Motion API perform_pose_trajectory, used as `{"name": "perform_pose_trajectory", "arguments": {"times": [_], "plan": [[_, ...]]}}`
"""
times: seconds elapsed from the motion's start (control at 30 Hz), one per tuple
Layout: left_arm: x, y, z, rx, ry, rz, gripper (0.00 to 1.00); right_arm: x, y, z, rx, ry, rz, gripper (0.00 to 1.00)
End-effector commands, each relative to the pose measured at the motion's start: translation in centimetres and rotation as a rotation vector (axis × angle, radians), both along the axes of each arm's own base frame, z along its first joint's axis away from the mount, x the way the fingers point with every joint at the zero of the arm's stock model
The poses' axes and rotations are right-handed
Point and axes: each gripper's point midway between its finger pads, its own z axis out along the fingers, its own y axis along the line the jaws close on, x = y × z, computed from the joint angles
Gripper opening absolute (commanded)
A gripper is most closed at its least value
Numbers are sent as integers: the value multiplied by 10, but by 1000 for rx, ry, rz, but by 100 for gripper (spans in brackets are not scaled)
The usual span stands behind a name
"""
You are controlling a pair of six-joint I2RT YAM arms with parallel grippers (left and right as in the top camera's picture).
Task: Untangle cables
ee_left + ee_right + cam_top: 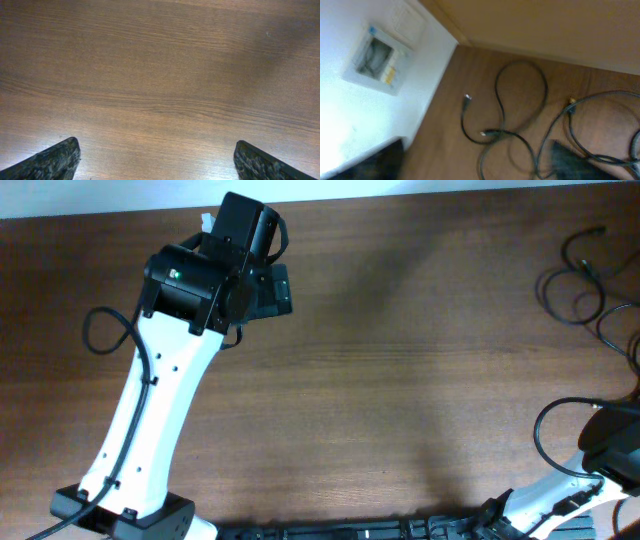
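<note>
**Cables at the 3 o'clock edge, both grippers off them**

Surface: a dark brown wood-grain table (400, 380), with soft shadows at 12 and 1 o'clock in the overhead view. In your right wrist view the table ends at a pale, blurred surface at 9 o'clock. A white box-like fitting (375, 57) sits on that surface, too soft to identify. A tan band runs across the top of that view.

The cables (584, 268) lie at 2 to 3 o'clock, against the table's right edge. They are thin black cords in loose, overlapping loops. The bundle's long axis runs roughly 12 to 6 along that edge. One end reaches toward 1 o'clock. Your right wrist view shows the cables (502, 133) in a tall loop, with two small plug ends lying toward 9 o'clock.

The left gripper (160, 167) is over bare wood at 11 o'clock, well apart from the cables. Its fingers are spread wide and hold nothing.

The right gripper (470, 167) is near the cables. Its fingers are blurred but look wide apart and empty.
</note>
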Motion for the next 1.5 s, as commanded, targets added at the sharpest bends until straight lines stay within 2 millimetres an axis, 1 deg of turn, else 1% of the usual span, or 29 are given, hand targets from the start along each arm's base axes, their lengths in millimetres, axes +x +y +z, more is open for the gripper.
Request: {"name": "perform_pose_trajectory", "arguments": {"times": [0.0,0.07,0.17,0.23,0.3,0.37,0.4,0.5,0.57,0.6,0.67,0.7,0.73,0.77,0.93,1.07,1.17,1.3,1.47], "plan": [[-1,3,11,-13,-34,14,99,-2,6,-13,-3,88,60,99],[-1,3,11,-13,-34,15,99,-4,15,-21,11,133,119,99],[-1,3,11,-13,-34,14,99,-11,40,-39,86,210,248,100],[-1,3,11,-13,-35,15,99,-16,56,-48,151,235,297,96],[-1,3,11,-13,-34,14,99,-24,78,-59,238,274,345,94],[-1,3,11,-13,-34,14,99,-29,108,-68,271,351,464,85],[-1,3,11,-13,-34,14,99,-32,122,-72,278,396,517,84],[-1,3,11,-13,-34,14,99,-35,167,-79,307,489,638,85],[-1,3,11,-13,-35,14,99,-34,192,-82,288,538,740,85],[-1,3,11,-13,-34,15,99,-32,210,-83,286,563,792,85],[-1,3,11,-13,-34,14,99,-29,232,-84,267,593,843,85],[-1,3,11,-13,-34,15,99,-27,248,-85,236,625,877,85],[-1,3,11,-13,-34,14,99,-26,256,-85,213,645,895,86],[-1,3,11,-13,-34,14,99,-24,264,-86,187,664,911,99],[-1,3,11,-13,-34,14,99,-19,302,-87,73,733,992,99],[-1,3,11,-13,-34,14,99,-18,333,-88,48,742,1067,99],[-1,3,11,-13,-34,14,99,-18,349,-88,34,745,1105,99],[-1,3,11,-13,-34,14,99,-19,364,-88,23,747,1142,99],[-1,3,11,-13,-34,14,99,-19,366,-88,21,747,1145,99]]}}
